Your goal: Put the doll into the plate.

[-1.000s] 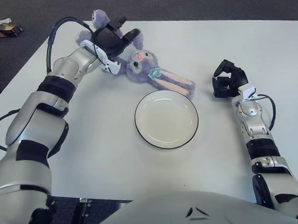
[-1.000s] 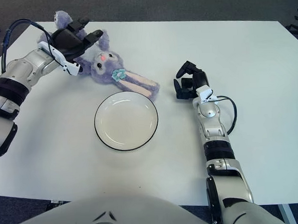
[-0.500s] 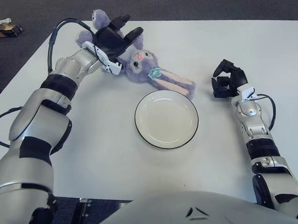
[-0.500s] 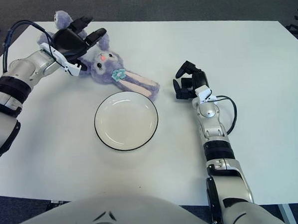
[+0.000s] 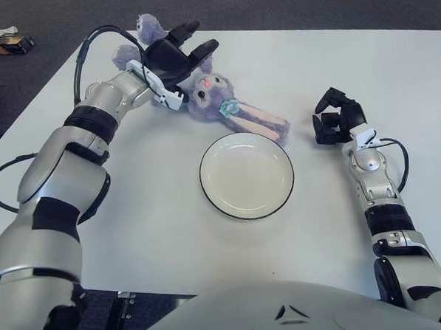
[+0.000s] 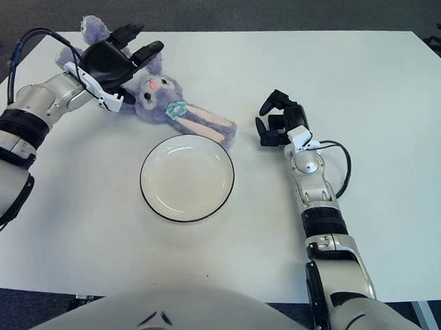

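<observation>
A purple plush rabbit doll (image 5: 215, 97) lies on the white table, body at the far left and pink-lined ears trailing toward the plate. My left hand (image 5: 176, 56) hovers over the doll's body with its fingers spread and nothing held. A white plate with a dark rim (image 5: 246, 175) sits in the middle of the table, just in front of the doll's ears. My right hand (image 5: 336, 122) shows to the right of the plate, its fingers curled and holding nothing.
The table's far left corner (image 5: 81, 44) is close behind the doll, with dark floor beyond it. A small object (image 5: 8, 43) lies on the floor at the far left.
My left hand has shifted slightly right and forward over the doll's body, its fingers still spread wide. The doll, the plate and my right hand have stayed put.
</observation>
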You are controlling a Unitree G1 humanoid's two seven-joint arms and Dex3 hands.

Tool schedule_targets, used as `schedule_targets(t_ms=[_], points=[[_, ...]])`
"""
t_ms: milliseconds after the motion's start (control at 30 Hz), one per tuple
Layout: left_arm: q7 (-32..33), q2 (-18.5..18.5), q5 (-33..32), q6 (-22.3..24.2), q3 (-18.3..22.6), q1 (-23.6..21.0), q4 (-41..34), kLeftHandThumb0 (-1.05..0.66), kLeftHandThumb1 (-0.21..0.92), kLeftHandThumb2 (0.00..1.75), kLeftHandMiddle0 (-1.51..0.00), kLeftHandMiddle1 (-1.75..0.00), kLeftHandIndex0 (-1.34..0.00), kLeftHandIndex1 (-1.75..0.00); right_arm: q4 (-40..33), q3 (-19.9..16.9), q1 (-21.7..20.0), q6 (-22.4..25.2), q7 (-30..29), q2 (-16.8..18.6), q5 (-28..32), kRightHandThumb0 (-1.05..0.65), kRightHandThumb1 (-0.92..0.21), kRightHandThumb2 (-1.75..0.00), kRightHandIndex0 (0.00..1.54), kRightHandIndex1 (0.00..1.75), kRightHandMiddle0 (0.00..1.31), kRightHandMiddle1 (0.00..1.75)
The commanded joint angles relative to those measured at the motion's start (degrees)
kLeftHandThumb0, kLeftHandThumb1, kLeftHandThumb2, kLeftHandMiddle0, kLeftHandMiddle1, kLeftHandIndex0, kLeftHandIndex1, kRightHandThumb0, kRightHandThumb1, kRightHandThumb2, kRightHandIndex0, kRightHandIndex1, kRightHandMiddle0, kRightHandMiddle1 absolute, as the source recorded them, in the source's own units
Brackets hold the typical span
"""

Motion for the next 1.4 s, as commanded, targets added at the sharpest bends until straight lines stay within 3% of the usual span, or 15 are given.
schedule_targets(t_ms=[0,300,500,767,1367], points=[[0.65,-0.01,-0.77,-1.20,-0.20,-1.57,0.62,-0.98,0.78,0.32,0.00,0.00,0.00,0.00,1.84,0.99,3.68,3.65,1.14,0.17,-0.82,-0.49,-0.29,-1.35,1.31,1.75,0.64,1.75],[0.63,-1.09,-0.28,-3.38,-1.04,-3.24,3.31,-0.96,0.77,0.31,0.00,0.00,0.00,0.00,0.63,1.03,3.91,5.27,1.48,0.23,-0.52,-0.50,-0.29,-1.35,1.28,1.75,0.64,1.75],[-2.79,-2.28,-0.10,-2.88,-2.25,-4.66,5.33,-0.96,0.76,0.31,0.00,0.00,0.00,0.00,-0.15,1.20,4.27,5.67,1.30,0.19,-0.81,-0.51,-0.27,-1.38,1.31,1.75,0.66,1.75],[-6.41,-5.88,1.49,1.08,-5.23,-6.76,10.18,-0.96,0.73,0.30,0.00,0.00,0.00,0.00,-1.17,1.25,4.73,6.19,1.11,0.49,-0.65,-0.50,-0.28,-1.36,1.30,1.75,0.64,1.75],[-9.35,-9.48,1.19,6.87,-8.80,-6.86,16.15,-0.94,0.67,0.30,0.00,0.00,0.00,0.00,-4.73,1.79,6.38,7.94,0.58,0.75,-1.20,-0.50,-0.29,-1.36,1.30,1.75,0.64,1.75]])
